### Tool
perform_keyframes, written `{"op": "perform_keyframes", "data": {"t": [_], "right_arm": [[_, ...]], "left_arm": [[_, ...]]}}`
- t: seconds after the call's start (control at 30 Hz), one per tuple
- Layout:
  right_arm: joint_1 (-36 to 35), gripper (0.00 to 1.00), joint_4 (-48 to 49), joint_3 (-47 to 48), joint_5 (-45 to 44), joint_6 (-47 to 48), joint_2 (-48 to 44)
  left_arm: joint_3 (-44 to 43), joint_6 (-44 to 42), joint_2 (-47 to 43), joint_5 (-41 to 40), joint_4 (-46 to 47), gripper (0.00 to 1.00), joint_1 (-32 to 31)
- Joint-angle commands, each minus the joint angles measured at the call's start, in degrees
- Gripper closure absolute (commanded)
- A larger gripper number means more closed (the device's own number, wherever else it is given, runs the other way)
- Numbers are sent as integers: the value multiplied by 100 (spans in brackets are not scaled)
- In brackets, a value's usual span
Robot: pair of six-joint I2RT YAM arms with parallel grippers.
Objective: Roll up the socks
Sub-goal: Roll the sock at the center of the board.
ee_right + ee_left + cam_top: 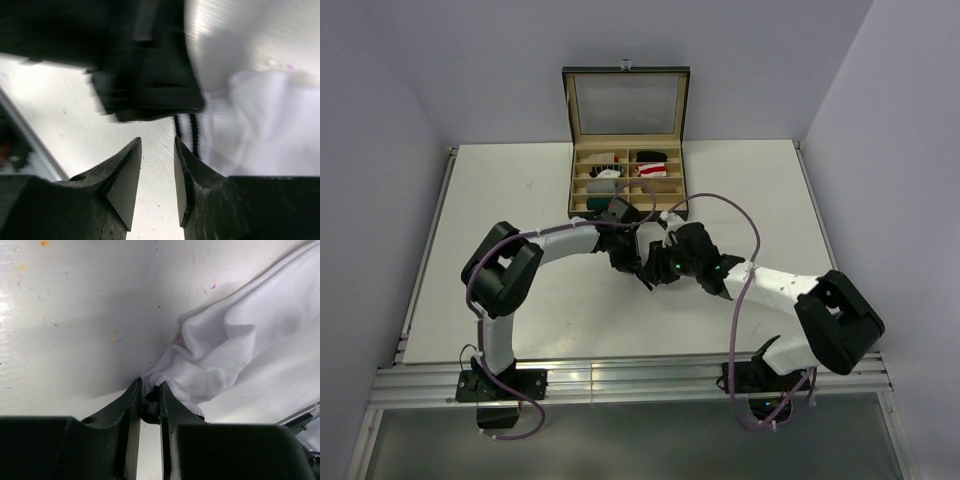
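A white sock (pixel 225 355) with two dark cuff stripes lies crumpled on the table. My left gripper (pixel 150 387) is shut on its striped cuff edge, which is pinched between the fingertips. In the right wrist view the same sock (pixel 250 130) lies to the right of my right gripper (pixel 157 142). That gripper is open, with bare table between its fingers. The striped cuff sits just beyond its right fingertip. The left gripper's dark body (pixel 145 75) hangs blurred right ahead of it. From above, both grippers (pixel 630 262) (pixel 655 272) meet mid-table and hide the sock. A red-and-white sock (pixel 653 171) lies in the box.
An open wooden box (pixel 625 212) with a glass lid (pixel 625 100) stands at the back of the table, just beyond the grippers. Its compartments hold several small dark, grey and teal bundles. The table's rail (pixel 620 375) runs along the near edge.
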State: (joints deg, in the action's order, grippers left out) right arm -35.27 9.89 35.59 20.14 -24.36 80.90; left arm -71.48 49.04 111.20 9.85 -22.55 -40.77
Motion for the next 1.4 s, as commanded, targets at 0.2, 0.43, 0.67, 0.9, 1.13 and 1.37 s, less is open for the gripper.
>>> {"op": "perform_keyframes", "data": {"t": [0.2,0.43,0.67,0.9,1.13,1.37], "right_arm": [[-1386,58,-830,474,-3031,1100,56],[-1931,57,-1200,870,-3596,1162,830],[-2204,71,-1709,1169,-3833,1109,1392],[-2029,100,-1736,1169,-2957,1056,1674],[-1116,100,-1376,932,-535,802,1253],[-122,100,-1007,765,1436,415,1761]], "left_arm": [[-437,-588,288,-405,-751,90,-18],[-358,-579,236,-361,-707,90,-10],[-261,-474,140,-264,-550,84,17],[634,-158,-685,-176,-110,82,517],[1347,141,-1513,-246,162,70,746],[1488,457,-1794,-431,435,35,782]]}}
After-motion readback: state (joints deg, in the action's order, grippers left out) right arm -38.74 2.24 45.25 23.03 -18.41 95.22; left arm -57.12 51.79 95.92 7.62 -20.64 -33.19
